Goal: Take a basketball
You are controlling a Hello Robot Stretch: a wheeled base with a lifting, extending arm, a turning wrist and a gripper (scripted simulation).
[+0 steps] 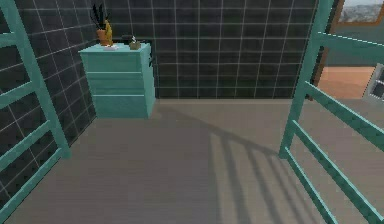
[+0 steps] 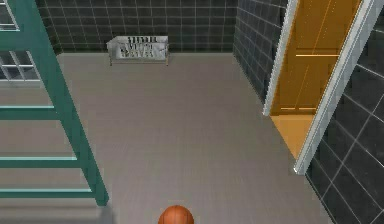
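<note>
The basketball lies on the grey floor at the near edge of the arm side view, a little left of the middle. It shows as an orange-brown round top; the picture's bottom edge cuts off the rest, so its seams cannot be made out. A teal frame of slanting posts and rungs stands just left of it, and its upper part runs out of the picture. At the far dark tiled wall sits a white wire basket; what is in it is too small to tell. On the right an orange door stands in a white door frame.

In the forward view a teal dresser stands against the far tiled wall. On its top are a yellow-orange thing with dark stalks and a small dark thing, neither clear enough to name. Teal rails cross the right side, cut off by the edges.

The state of the tool cannot be told.
</note>
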